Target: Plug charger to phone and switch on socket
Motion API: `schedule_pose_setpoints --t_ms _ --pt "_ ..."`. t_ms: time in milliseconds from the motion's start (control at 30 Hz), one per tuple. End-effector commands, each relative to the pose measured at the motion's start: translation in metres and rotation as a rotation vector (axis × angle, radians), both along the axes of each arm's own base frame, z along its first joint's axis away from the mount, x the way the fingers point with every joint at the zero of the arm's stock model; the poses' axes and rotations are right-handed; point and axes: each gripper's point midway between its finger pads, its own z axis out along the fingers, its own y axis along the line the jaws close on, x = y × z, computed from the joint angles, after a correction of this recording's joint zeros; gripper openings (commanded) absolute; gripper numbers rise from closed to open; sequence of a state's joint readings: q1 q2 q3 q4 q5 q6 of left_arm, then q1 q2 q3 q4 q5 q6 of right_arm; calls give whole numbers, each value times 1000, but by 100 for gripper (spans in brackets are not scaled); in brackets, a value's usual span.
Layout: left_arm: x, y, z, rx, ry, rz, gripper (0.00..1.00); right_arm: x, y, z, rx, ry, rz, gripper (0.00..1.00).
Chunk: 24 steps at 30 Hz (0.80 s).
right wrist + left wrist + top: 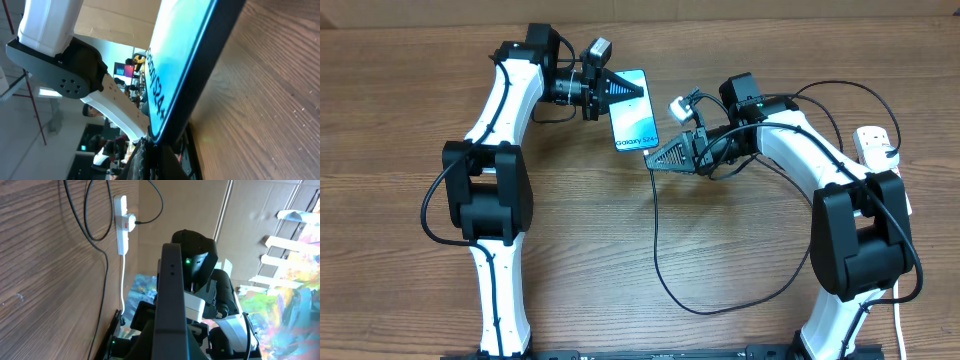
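Bracing the phone (636, 125), tilted, in our clamped left gripper (626, 90) so its far end meets the charger (654, 222) tip pinched in our right gripper (656, 158).

The overhead camera looks straight down from high above the table (590, 260). The left wrist camera faces forward from behind the left gripper (640, 90), with the edge of the phone (170, 305) close ahead and the socket (121, 222) far beyond. The right wrist camera faces past the right gripper (653, 160), phone screen close ahead; all views share the phone.
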<state>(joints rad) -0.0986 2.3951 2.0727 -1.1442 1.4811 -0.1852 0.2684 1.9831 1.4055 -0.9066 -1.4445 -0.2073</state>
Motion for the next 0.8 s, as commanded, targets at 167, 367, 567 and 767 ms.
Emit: schedule_pose_setpoints --t_ms 167,367,567,767 --pt "-2 -4 9 -30 4 -11 4 -3 0 14 29 -18 3 4" --pt "-2 -4 9 -30 -2 -11 4 -3 0 14 29 -17 3 4" --pt "-3 -7 9 -28 -10 -17 4 -3 0 14 29 -17 3 4" --pt "-3 -10 9 -31 -33 -25 4 -3 0 14 29 -17 3 4"
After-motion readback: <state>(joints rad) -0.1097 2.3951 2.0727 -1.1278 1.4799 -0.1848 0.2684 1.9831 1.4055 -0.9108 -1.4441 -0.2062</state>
